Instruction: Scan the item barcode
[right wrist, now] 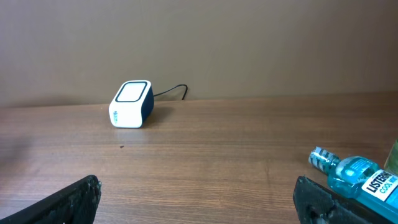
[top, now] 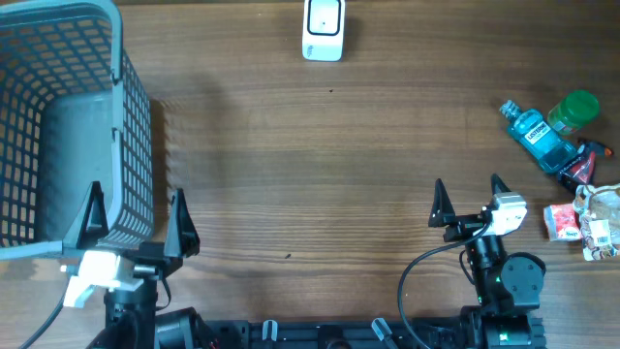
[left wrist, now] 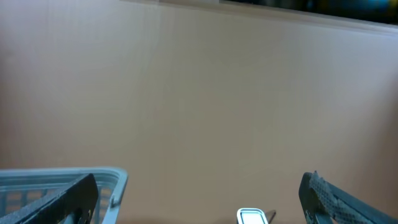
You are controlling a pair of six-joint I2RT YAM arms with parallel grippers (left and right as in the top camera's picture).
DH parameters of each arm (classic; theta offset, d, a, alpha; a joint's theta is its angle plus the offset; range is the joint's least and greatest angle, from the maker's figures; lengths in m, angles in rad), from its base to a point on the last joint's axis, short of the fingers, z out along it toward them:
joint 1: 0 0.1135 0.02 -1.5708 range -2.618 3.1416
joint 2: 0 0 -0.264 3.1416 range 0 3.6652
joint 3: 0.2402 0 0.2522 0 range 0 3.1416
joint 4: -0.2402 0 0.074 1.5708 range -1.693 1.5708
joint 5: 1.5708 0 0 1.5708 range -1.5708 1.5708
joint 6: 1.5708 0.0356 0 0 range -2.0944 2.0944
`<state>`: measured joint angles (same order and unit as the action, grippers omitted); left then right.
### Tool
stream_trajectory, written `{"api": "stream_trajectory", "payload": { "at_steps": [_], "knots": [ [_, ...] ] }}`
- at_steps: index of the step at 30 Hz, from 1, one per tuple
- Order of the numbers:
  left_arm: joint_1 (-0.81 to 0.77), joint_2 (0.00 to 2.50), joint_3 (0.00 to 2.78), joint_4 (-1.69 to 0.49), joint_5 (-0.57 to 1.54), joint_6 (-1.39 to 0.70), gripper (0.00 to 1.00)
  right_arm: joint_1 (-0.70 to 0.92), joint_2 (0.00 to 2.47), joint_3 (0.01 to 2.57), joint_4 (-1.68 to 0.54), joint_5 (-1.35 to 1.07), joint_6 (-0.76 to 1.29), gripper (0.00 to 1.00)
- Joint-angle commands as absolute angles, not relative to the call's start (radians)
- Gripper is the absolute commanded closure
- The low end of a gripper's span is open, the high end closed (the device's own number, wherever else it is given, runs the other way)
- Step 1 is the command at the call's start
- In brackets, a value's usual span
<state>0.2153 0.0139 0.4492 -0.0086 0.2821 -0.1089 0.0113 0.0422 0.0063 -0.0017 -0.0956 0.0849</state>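
Observation:
A small white barcode scanner (top: 323, 29) with a dark face stands at the table's far edge, also in the right wrist view as the scanner (right wrist: 131, 104) and at the bottom of the left wrist view as the scanner (left wrist: 251, 216). Items lie at the right: a blue mouthwash bottle (top: 539, 135), seen again as the bottle (right wrist: 357, 177), a green-capped bottle (top: 573, 110), a dark packet (top: 585, 162), a red-and-white packet (top: 562, 222) and a crinkled bag (top: 601, 223). My left gripper (top: 136, 219) is open and empty beside the basket. My right gripper (top: 470, 200) is open and empty, left of the items.
A grey mesh basket (top: 60, 126) fills the left side of the table; its rim (left wrist: 118, 177) shows by my left finger. A thin cable (right wrist: 171, 92) runs from the scanner along the wall.

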Motion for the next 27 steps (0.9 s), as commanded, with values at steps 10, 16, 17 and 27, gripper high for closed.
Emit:
{"api": "stream_trajectory", "payload": {
  "at_steps": [10, 16, 17, 27],
  "knots": [
    [0.199, 0.016, 0.384, -0.119, 0.200, -0.090, 0.00, 0.007, 0.049, 0.007, -0.001, -0.078, 0.079, 0.00],
    [0.124, 0.004, 0.176, 0.043, 0.131, -0.081, 0.00, 0.007, 0.049, 0.007, -0.001, -0.078, 0.079, 0.00],
    [0.116, 0.004, 0.154, 0.070, 0.112, -0.081, 0.00, 0.007, 0.049, 0.007, -0.001, -0.078, 0.078, 0.00],
    [0.087, 0.004, 0.006, 0.091, -0.043, -0.081, 0.00, 0.007, 0.049, 0.007, -0.001, -0.078, 0.079, 0.00]
  ]
}}
